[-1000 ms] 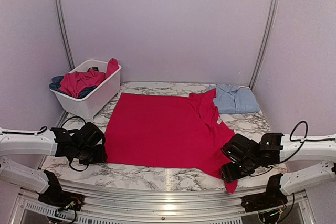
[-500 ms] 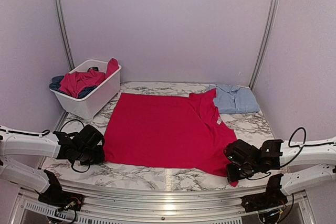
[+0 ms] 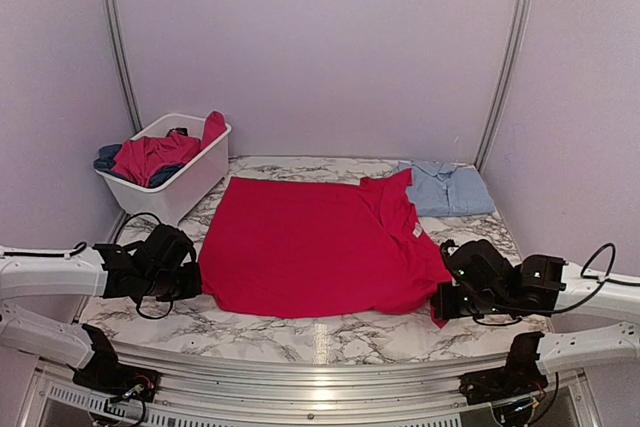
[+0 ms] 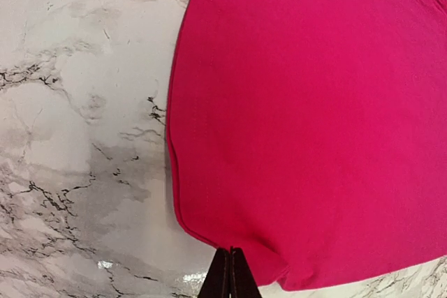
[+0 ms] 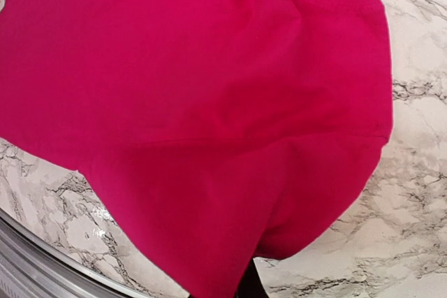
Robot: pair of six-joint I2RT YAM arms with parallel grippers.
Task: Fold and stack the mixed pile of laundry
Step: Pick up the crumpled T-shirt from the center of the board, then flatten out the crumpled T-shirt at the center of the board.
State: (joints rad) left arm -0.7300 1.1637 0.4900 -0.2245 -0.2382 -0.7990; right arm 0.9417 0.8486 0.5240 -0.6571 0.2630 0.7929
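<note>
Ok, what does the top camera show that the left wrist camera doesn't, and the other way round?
Only the top camera: the white basket with clothes in it, the folded light blue shirt at the far right, and the right gripper at the near right corner of the red shirt. Only the left wrist: the left gripper pinched shut on the shirt's near hem. Both: the red shirt spread flat on the marble table.

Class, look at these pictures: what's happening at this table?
Two robot arms are handling laundry. The left gripper is shut on the near left hem of a red shirt spread on the marble table, and the right gripper is shut on its near right corner. A folded light blue shirt lies far right; a white basket far left holds more clothes.
</note>
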